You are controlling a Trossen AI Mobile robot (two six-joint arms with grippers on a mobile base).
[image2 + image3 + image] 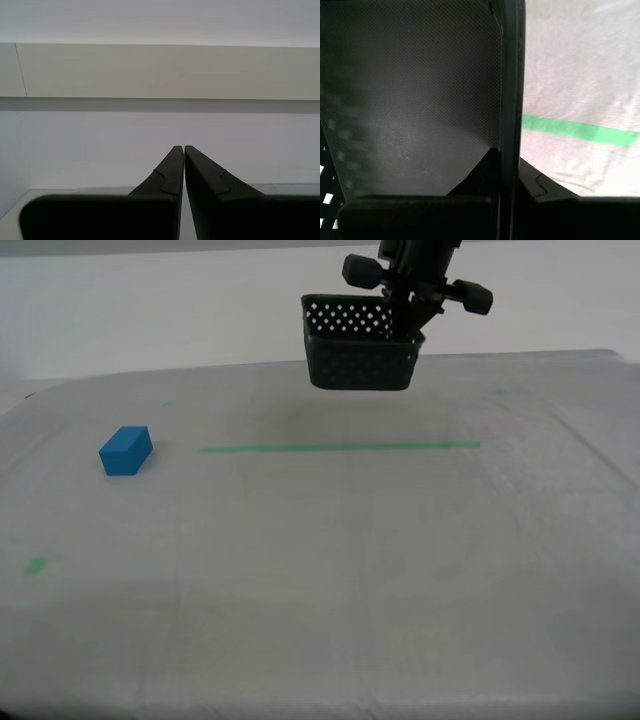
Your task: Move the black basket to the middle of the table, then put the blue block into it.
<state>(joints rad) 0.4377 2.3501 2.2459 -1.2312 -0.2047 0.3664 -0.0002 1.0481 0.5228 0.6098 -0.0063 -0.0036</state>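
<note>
The black basket (358, 345) hangs in the air above the far middle of the table (320, 570), over the green tape line. My first gripper (412, 328) is shut on the basket's wall on the exterior view's right; in the first wrist view the basket's floor (415, 100) and pinched rim (511, 100) fill the frame. The blue block (126, 450) lies on the cloth at the exterior view's left, apart from everything. My second gripper (181, 148) is shut and empty, facing a pale wall; it is out of the exterior view.
A thin green tape line (338, 448) runs across the table's middle and also shows in the first wrist view (580, 131). Small green tape squares (35, 565) mark the cloth. The table's far edge lies just behind the basket.
</note>
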